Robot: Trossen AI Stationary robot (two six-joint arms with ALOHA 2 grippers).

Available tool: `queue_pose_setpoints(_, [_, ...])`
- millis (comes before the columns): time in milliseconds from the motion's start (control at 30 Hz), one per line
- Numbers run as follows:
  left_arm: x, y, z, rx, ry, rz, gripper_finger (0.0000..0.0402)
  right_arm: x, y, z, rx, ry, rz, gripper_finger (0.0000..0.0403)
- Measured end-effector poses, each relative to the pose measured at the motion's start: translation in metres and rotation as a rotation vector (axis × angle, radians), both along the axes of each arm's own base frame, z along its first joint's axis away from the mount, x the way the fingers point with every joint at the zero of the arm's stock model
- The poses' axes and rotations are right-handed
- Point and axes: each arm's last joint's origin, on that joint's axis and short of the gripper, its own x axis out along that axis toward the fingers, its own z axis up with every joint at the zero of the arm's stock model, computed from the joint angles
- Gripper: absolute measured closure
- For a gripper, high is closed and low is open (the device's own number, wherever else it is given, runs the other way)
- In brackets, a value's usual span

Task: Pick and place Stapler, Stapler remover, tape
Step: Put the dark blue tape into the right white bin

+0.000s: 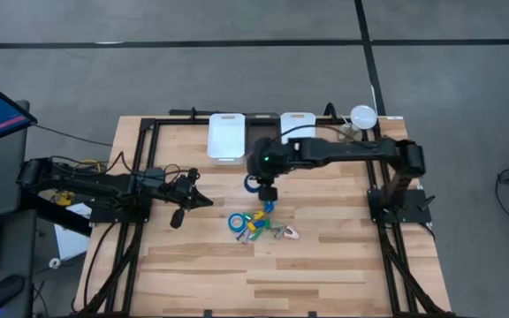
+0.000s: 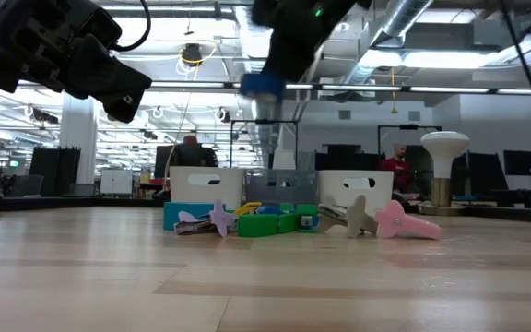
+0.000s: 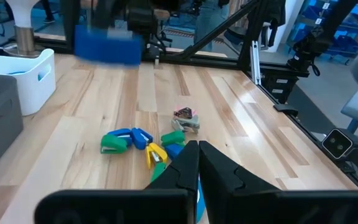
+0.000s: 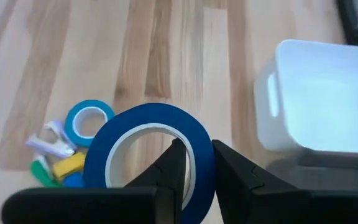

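Right pincer (image 4: 192,163) grips tape (image 4: 146,158), lower edge hidden.

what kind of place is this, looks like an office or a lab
Probably a robotics lab in an open industrial workspace: exposed ceiling ducts, desks with monitors behind, and a framed wooden table set up for the arms.

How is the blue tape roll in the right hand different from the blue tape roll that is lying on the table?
The held tape roll is pinched in the right hand and hangs above the table, roughly flat. The other tape roll lies flat on the wood beside the small coloured pieces, and no hand touches it. The held roll is a darker blue; the lying one is lighter. Both are blue rings with a pale inner core.
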Motion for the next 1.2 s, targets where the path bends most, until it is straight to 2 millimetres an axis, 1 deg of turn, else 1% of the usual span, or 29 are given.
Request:
queue_pose_setpoints(167, [0.000,0.000,0.000,-0.003,0.001,0.000,0.0398,-0.023,-0.002,0.036,-0.012,-0.077,-0.006,0.0343])
queue_pose_setpoints(300, [0.000,0.000,0.000,-0.003,0.001,0.000,0.0398,-0.041,-0.005,0.056,-0.018,-0.110,-0.019,0.0343])
queue_pose_setpoints(433, [0.000,0.000,0.000,-0.003,0.001,0.000,0.0398,-0.057,-0.006,0.072,-0.020,-0.128,-0.029,0.0343])
queue_pose_setpoints(567, [0.000,0.000,0.000,-0.003,0.001,0.000,0.0398,-0.073,-0.010,0.075,-0.024,-0.136,-0.043,0.0343])
queue_pose_setpoints(633, [0.000,0.000,0.000,-0.003,0.001,0.000,0.0398,-0.083,-0.014,0.071,-0.027,-0.148,-0.062,0.0343])
queue_pose_setpoints(700, [0.000,0.000,0.000,-0.003,0.001,0.000,0.0398,-0.096,-0.021,0.064,-0.031,-0.166,-0.093,0.0343])
queue_pose_setpoints(833, [0.000,0.000,0.000,-0.003,0.001,0.000,0.0398,-0.122,-0.044,0.042,-0.045,-0.242,-0.197,0.0343])
queue_pose_setpoints(933, [0.000,0.000,0.000,-0.003,0.001,0.000,0.0398,-0.142,-0.067,0.022,-0.055,-0.314,-0.317,0.0343])
queue_pose_setpoints(1067, [0.000,0.000,0.000,-0.003,0.001,0.000,0.0398,-0.165,-0.104,-0.006,-0.068,-0.344,-0.494,0.0343])
queue_pose_setpoints(1200, [0.000,0.000,0.000,-0.003,0.001,0.000,0.0398,-0.177,-0.140,-0.031,-0.054,-0.330,-0.644,0.0343])
